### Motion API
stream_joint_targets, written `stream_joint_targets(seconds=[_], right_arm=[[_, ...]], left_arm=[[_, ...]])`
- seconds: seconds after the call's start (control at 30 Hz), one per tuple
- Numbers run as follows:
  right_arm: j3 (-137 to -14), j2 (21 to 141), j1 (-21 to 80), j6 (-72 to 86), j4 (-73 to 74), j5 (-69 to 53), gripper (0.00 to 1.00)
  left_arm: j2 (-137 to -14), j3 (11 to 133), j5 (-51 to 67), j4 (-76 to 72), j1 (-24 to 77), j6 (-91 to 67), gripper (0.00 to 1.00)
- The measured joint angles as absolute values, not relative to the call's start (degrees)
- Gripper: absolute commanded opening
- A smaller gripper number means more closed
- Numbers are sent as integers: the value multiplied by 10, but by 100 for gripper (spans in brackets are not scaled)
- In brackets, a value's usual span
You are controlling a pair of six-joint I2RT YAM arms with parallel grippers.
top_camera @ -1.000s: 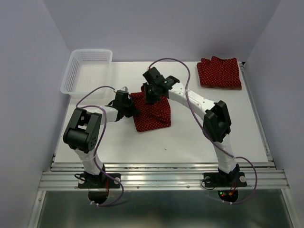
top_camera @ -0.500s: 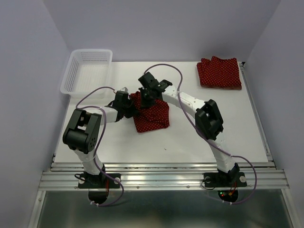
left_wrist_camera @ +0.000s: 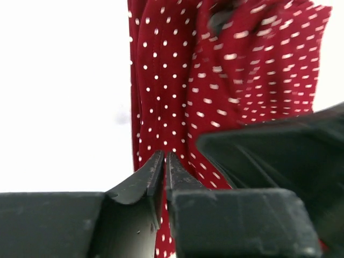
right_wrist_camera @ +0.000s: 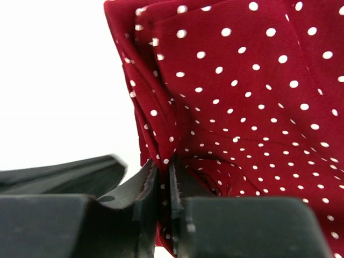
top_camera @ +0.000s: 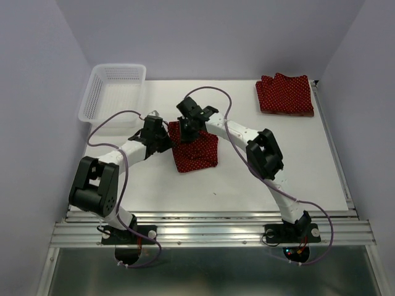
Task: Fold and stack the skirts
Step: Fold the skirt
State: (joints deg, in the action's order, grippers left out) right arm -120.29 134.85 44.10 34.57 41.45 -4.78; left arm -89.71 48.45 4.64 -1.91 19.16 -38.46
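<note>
my right gripper [right_wrist_camera: 164,164] is pinched closed on the dotted skirt [top_camera: 197,154] on the counter [top_camera: 247,179].

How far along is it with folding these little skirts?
Done: a folded pile sits at the far right corner. In hand: the right gripper pinches one dotted skirt mid-table, partly folded. Left: finish it and stack it on the pile.

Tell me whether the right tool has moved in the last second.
Yes. The right tool shifted left, toward the basket, still clamped on the dotted skirt.
</note>
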Motion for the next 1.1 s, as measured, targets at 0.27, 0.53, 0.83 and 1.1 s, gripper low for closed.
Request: stream_joint_targets(seconds=[0.27, 0.53, 0.83, 1.1], right_arm=[[-1203, 1355, 443, 323, 398, -85, 81], [-1141, 1286, 447, 280, 373, -129, 100], [-1037, 1117, 448, 242, 326, -150, 100], [-995, 1091, 447, 215, 313, -123, 100]], left_arm=[[-788, 484, -15, 48, 191, -396, 46], [-717, 486, -44, 111, 187, -387, 73], [-658, 487, -53, 147, 186, -382, 99], [-649, 487, -62, 177, 186, -382, 99]])
